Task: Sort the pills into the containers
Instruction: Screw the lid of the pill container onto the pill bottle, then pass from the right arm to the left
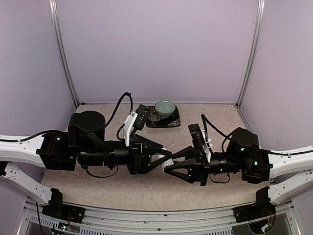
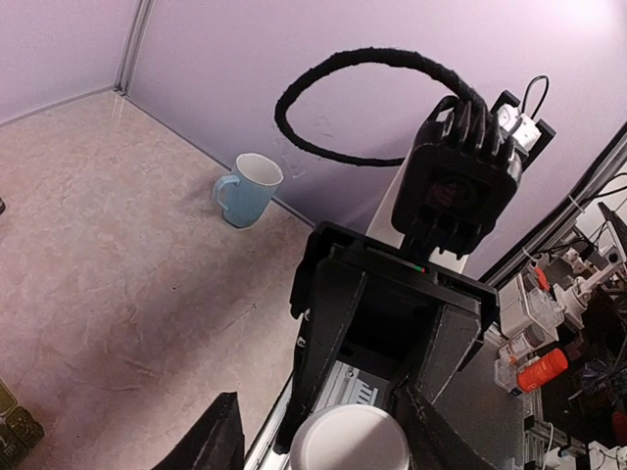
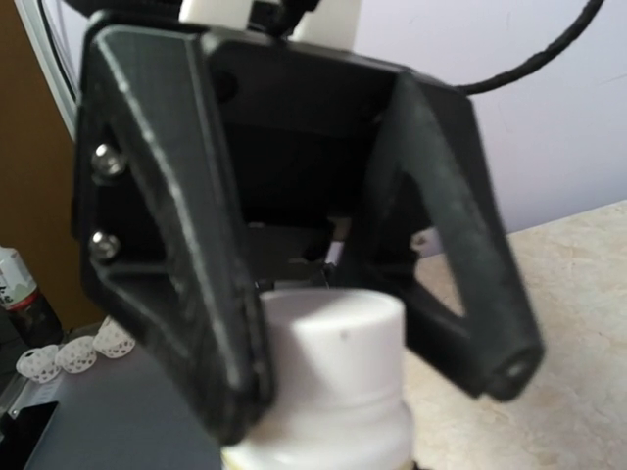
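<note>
The beige, marbled table (image 1: 98, 188) is walled in lilac on three sides. Over its middle the left arm (image 1: 93, 147) and the right arm (image 1: 244, 156) lie level and point at each other. Their grippers meet nose to nose, nearer the near edge than the far one.

The right gripper (image 2: 350, 416) is drawn in narrow on a white bottle (image 3: 333, 392), with a finger on either side of its body. It holds the bottle off the table, round end toward the other arm. The left gripper (image 3: 372, 387) straddles that free end with its jaws about half closed. One finger lies against the bottle's side and the other is just beside it. Whether they press on the bottle I cannot tell.

At the middle of the far edge lies a dark patterned tray (image 1: 173, 121) with a teal bowl (image 1: 165, 108) standing on it. A pale blue mug (image 2: 247, 189) stands upright at the right edge, just beside the wall, its handle turned toward the far edge.

The containers (image 2: 14, 428), dark green, lie flat on the table on the far side of the bottle, well apart from the mug. Only one end of them shows, at the border of the left wrist view. Whether the lids are up or down cannot be made out.
</note>
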Robot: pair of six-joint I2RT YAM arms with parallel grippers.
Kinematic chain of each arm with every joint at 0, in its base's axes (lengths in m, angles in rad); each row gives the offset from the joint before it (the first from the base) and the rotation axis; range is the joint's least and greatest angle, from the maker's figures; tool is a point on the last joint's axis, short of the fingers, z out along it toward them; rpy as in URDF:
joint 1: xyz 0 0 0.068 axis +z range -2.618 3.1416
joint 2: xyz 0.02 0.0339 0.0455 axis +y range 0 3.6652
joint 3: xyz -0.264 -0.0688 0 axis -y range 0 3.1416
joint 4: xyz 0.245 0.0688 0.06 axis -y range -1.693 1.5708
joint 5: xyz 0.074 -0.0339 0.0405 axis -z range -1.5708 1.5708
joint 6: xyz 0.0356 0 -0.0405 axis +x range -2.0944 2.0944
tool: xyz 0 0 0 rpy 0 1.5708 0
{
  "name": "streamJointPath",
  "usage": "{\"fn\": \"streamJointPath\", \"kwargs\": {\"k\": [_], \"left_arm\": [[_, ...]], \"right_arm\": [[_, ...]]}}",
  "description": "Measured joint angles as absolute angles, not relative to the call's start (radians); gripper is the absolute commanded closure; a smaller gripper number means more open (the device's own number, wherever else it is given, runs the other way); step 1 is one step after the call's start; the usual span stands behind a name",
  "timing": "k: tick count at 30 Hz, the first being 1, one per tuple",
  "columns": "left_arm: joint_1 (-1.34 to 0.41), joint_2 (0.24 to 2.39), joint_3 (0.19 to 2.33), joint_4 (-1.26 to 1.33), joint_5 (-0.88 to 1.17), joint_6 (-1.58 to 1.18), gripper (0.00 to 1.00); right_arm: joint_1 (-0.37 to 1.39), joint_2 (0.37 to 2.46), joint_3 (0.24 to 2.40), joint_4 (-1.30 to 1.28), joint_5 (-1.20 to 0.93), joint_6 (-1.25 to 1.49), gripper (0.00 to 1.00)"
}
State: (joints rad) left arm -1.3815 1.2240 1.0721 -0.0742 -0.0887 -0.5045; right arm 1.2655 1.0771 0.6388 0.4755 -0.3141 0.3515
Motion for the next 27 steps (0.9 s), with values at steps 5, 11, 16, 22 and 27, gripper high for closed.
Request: {"fn": "streamJointPath", "kwargs": {"k": [5,11,16,22,27], "left_arm": [[-1.382,1.226,1.072,-0.067,-0.078,-0.5,0.56],[-1.382,1.227,1.072,-0.06,-0.072,-0.5,0.63],[-1.382,1.227,1.072,-0.059,-0.072,-0.5,0.67],[-1.382,1.227,1.072,-0.059,-0.076,-0.493,0.73],[-1.382,1.227,1.072,-0.059,-0.081,-0.493,0.73]], "right_arm": [[1.266,1.077,0.638,0.475,-0.308,0.352,0.74],[1.266,1.077,0.638,0.474,-0.298,0.351,0.73],[1.266,1.077,0.638,0.472,-0.286,0.345,0.72],[1.266,1.077,0.638,0.468,-0.274,0.344,0.67],[1.266,1.077,0.638,0.468,-0.265,0.339,0.62]]}}
